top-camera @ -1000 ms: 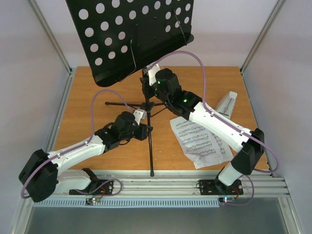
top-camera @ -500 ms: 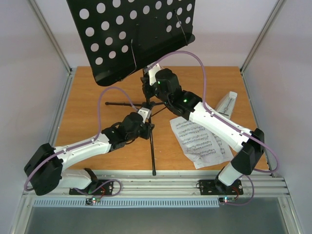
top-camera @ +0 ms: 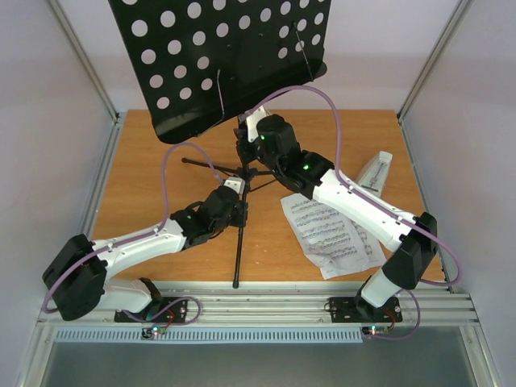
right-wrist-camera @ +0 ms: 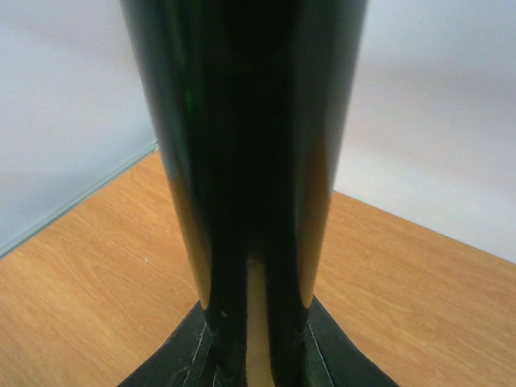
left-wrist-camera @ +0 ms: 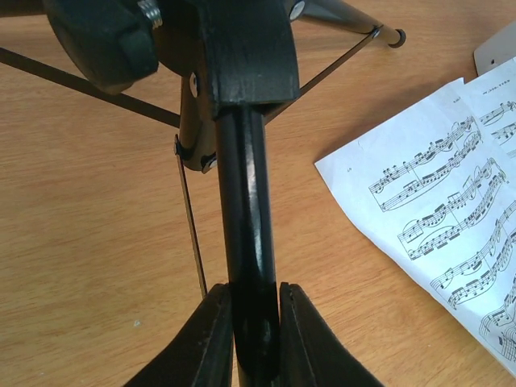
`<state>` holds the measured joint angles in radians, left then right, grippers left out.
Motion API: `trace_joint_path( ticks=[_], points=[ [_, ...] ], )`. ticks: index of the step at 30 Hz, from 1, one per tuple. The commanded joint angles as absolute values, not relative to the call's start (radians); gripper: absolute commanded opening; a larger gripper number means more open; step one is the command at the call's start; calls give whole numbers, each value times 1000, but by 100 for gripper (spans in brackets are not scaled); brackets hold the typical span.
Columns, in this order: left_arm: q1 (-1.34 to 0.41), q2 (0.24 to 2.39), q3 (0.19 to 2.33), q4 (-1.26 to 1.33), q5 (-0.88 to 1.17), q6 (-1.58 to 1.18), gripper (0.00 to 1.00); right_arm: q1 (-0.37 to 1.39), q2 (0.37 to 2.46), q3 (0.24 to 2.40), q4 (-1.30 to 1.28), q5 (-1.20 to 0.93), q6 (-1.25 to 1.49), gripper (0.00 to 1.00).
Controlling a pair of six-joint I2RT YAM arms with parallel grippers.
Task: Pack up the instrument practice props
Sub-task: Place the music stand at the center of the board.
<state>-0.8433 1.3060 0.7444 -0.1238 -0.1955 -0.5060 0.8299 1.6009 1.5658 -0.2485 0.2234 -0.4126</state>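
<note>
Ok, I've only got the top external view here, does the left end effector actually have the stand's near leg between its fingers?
Observer: Yes. In the left wrist view the music stand leg runs straight between the left end effector's fingers, which sit against both its sides.
Operator: And the right one?
Observer: The right wrist view shows the right end effector closed around the stand's upright post, with a finger on each side.
</note>
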Motion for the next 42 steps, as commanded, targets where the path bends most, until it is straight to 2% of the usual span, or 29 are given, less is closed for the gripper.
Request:
trace_joint_path(
  ticks=[1, 15, 42],
  points=[
    [-851, 1275, 775, -72, -215, -455, 2, 838, 1500, 1604, -74, 224, -399, 1],
    [-851, 1109, 831, -35, -209, -307, 0, 839, 1501, 1556, -100, 216, -349, 1],
    [-852, 1076, 966, 58, -219, -251, 0, 937, 1549, 1537, -157, 308, -341, 1]
  ],
)
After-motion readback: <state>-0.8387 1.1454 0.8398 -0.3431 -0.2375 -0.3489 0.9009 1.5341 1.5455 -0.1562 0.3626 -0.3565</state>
